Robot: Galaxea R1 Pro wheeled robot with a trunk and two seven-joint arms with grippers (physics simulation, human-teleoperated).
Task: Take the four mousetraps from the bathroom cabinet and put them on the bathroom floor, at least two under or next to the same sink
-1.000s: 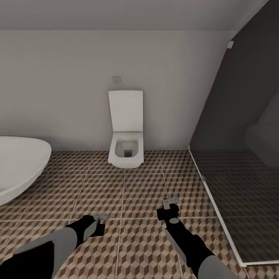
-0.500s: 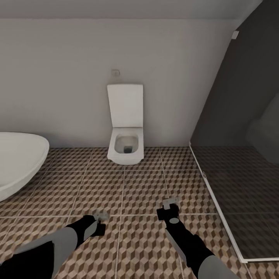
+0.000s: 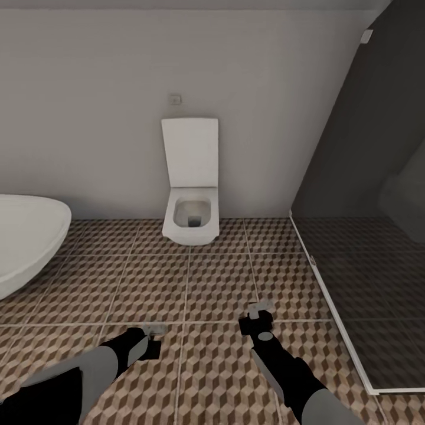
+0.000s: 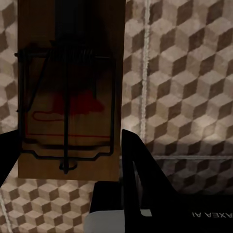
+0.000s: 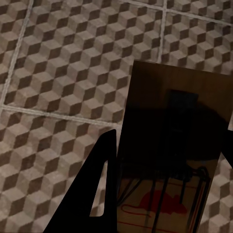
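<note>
A: What is each arm carrying?

B: The left gripper [image 3: 154,329] is clamped on a mousetrap [image 4: 68,92], a wooden board with its wire and red spot facing the wrist camera. The right gripper [image 3: 260,308] grips another mousetrap [image 5: 174,170], half in shadow.

A: Why carry them that low?

B: Probably so each can go down onto the bathroom floor [image 3: 212,283] with a short drop. Both hang above the cube-patterned tiles, touching nothing.

A: Is this the right spot to set them down?

B: I doubt it. Ahead stand a toilet [image 3: 190,200], a bathtub [image 3: 26,236] at the left and a glass shower screen [image 3: 366,206] at the right. Two traps belong beside the sink, so the robot likely has driving to do.
</note>
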